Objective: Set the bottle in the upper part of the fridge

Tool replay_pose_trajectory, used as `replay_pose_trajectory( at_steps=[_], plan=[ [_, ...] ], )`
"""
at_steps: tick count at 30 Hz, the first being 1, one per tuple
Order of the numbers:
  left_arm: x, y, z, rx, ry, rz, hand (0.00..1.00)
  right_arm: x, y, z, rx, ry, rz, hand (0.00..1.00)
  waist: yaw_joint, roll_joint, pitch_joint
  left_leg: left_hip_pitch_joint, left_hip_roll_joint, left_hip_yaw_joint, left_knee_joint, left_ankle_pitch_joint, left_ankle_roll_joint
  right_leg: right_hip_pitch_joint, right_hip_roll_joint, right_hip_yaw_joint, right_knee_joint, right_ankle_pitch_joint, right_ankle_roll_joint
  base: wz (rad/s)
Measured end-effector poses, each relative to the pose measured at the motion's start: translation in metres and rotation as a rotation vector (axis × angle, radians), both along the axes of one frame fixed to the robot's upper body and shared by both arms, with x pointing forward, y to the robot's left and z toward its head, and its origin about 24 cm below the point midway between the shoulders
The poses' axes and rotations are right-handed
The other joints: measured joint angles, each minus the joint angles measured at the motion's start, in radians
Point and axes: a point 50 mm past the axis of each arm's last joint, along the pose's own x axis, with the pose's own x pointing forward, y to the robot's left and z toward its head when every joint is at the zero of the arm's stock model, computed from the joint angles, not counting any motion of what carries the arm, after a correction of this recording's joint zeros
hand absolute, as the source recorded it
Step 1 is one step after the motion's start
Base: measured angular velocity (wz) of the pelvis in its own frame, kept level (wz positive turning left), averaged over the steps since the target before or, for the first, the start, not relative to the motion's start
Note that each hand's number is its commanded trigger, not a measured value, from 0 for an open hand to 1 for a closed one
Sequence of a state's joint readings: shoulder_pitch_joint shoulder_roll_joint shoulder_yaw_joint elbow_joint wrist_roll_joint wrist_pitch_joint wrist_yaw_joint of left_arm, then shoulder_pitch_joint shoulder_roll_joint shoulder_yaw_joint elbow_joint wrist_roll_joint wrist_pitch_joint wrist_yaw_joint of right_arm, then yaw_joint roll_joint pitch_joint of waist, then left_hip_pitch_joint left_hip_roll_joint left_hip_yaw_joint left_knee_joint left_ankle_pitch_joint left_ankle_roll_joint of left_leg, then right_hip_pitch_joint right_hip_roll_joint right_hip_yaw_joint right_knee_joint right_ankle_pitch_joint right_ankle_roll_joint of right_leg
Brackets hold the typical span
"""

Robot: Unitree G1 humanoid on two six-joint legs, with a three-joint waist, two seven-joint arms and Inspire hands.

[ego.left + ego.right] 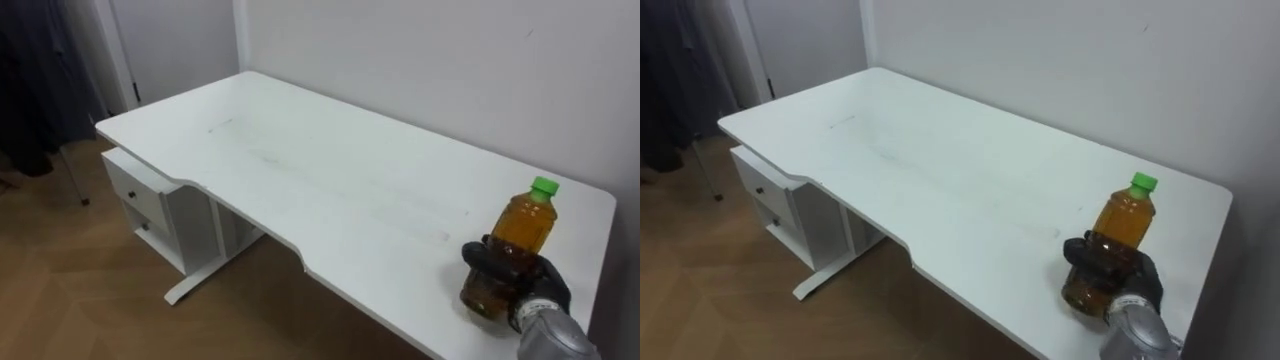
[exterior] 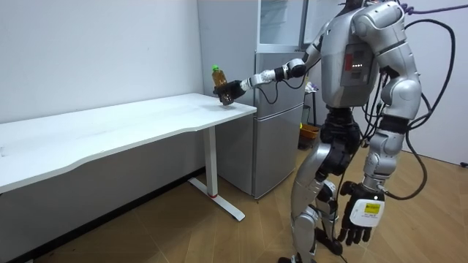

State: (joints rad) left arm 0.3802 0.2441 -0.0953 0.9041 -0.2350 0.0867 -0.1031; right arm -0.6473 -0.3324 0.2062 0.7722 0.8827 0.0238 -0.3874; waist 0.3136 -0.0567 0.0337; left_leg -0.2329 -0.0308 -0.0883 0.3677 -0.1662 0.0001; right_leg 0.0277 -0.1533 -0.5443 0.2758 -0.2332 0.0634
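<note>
The bottle [image 1: 522, 228], amber liquid under a green cap, leans slightly at the right end of the white desk [image 1: 300, 170], near the grey fridge [image 2: 278, 124]. The right hand [image 1: 525, 278], arm stretched forward, wraps its dark fingers round the bottle's lower half; the left hand [image 2: 358, 219] hangs at the robot's side, fingers loose.

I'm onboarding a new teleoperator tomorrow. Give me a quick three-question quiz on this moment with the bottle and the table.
1. True or false: the bottle lies flat on its side on the white table.
2. Which hand is curled round the bottle? A) left B) right C) neither
3. Fill in: the bottle's cap is ____.
Key: 1 false, it stands roughly upright. 2 B, the right hand; the left hand hangs open beside the robot's leg. 3 green.
</note>
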Motion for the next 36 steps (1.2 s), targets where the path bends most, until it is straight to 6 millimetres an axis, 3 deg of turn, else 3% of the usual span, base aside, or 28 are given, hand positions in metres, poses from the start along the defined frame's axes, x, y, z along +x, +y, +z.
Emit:
replay_pose_trajectory(
  at_steps=[7,10,12,15,21,27,36],
  plan=[
    [-0.002,0.004,0.002,0.020,-0.009,0.034,0.00,0.003,0.018,0.034,-0.013,-0.159,0.127,1.00,-0.059,-0.005,-0.0062,0.053,0.003,0.022,-0.023,0.000,0.000,0.041,0.003,0.022,-0.021,0.000,0.004,-0.10],
    [-0.005,0.005,0.002,0.028,-0.007,0.037,0.00,-0.002,0.021,0.041,-0.035,-0.209,0.166,1.00,-0.077,-0.004,-0.0136,0.080,0.003,0.029,-0.029,0.000,0.000,0.059,0.002,0.026,-0.024,0.001,0.006,-0.04],
    [-0.006,0.005,0.002,0.029,-0.006,0.045,0.00,-0.006,0.022,0.040,-0.049,-0.215,0.181,1.00,-0.091,-0.005,-0.0267,0.093,0.003,0.032,-0.038,0.000,0.000,0.066,0.002,0.030,-0.028,0.002,0.007,-0.09],
    [-0.005,0.003,0.002,0.029,-0.006,0.033,0.00,-0.015,0.027,0.040,-0.080,-0.243,0.219,1.00,-0.105,-0.001,-0.0316,0.125,0.005,0.046,-0.052,0.000,0.000,0.088,0.002,0.051,-0.033,0.003,0.008,-0.15],
    [0.004,0.005,0.002,0.037,-0.021,0.033,0.00,-0.020,0.037,0.057,-0.137,-0.318,0.282,1.00,-0.155,0.000,-0.0319,0.161,0.014,0.075,-0.066,0.000,-0.001,0.100,0.006,0.080,-0.037,0.005,0.006,-0.16],
    [0.011,0.008,0.002,0.047,-0.041,0.039,0.00,-0.029,0.035,0.098,-0.206,-0.505,0.283,1.00,-0.193,-0.001,-0.0317,0.188,0.019,0.102,-0.087,0.000,-0.001,0.109,0.007,0.115,-0.038,0.006,0.006,-0.14],
    [0.007,0.010,0.000,0.055,-0.014,0.043,0.00,-0.034,0.035,0.110,-0.218,-0.565,0.320,1.00,-0.228,-0.002,-0.0316,0.224,0.023,0.130,-0.117,0.001,-0.003,0.110,0.007,0.140,-0.040,0.006,0.007,-0.10]
  ],
)
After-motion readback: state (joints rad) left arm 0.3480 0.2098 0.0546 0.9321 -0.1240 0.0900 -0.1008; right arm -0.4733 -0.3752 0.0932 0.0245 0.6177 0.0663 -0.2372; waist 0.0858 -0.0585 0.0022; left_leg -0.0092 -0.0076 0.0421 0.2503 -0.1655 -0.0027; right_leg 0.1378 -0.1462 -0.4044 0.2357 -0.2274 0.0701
